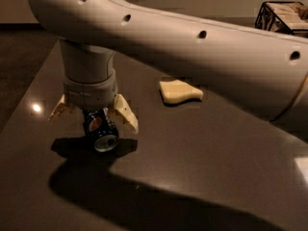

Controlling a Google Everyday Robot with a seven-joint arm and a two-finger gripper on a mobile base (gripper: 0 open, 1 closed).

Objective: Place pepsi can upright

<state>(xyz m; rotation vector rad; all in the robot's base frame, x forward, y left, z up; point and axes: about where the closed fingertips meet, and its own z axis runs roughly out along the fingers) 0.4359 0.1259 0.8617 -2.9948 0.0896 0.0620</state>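
The blue pepsi can (100, 131) lies on its side on the dark table (202, 148), silver end toward me, logo facing up. My gripper (94, 117) hangs straight over it with cream fingers (126, 114) spread to either side of the can, open and not closed on it. The left finger shows left of the can. The gold-brown can is hidden behind my arm.
A pale yellow sponge-like piece (179, 91) lies on the table right of the gripper. A dark wire basket (284, 16) stands at the far right back. My large white arm (192, 47) crosses the upper view. The table's left edge runs close to the gripper.
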